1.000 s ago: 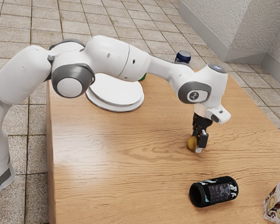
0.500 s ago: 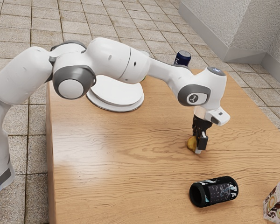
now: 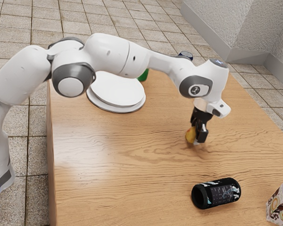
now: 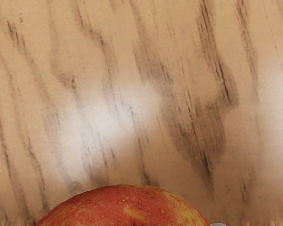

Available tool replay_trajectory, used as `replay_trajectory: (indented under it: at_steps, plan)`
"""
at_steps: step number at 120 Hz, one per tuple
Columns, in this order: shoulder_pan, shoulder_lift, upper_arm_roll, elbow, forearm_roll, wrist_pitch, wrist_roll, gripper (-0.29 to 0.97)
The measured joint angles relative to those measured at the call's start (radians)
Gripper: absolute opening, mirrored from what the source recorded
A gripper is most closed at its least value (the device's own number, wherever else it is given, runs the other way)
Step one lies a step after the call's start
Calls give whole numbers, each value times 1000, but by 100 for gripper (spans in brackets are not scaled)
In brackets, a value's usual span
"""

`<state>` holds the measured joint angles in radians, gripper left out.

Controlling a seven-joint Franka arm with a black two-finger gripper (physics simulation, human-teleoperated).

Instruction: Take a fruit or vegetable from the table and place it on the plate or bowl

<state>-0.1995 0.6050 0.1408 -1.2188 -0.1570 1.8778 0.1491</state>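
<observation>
1. one light wooden table (image 3: 132, 165).
2. one round white plate (image 3: 115, 94).
3. one red-yellow apple (image 3: 190, 135).
4. one black cylindrical can (image 3: 215, 193).
5. one printed white carton (image 3: 279, 207).
6. one dark blue container (image 3: 186, 54).
7. one green item (image 3: 144, 75), mostly hidden.

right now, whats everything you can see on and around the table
apple: one, red and yellow, gripped just above the table's middle
plate: one, white, far corner at the exterior view's left, partly behind the arm
green thing: one, green, beside the plate, mostly hidden by the arm; cannot tell what it is
dark container: one, dark blue, at the table's far edge, mostly hidden by the arm
can: one, black, lying on its side near the front edge
carton: one, white with print, cut off at the exterior view's right edge
table: one, light wood, on a tiled floor
arm: one, white with grey joints, reaching in from the exterior view's left
pincer: one, black, shut on the apple
</observation>
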Motion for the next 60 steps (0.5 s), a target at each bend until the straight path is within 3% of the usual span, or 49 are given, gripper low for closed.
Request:
replay_trajectory:
  at_steps: [28, 60]
  plan:
    - [-1, -77, 24, -1, 25, -86, -33, 18]
    - [-1, -255, 66, -9, 91, -242, -86, 16]
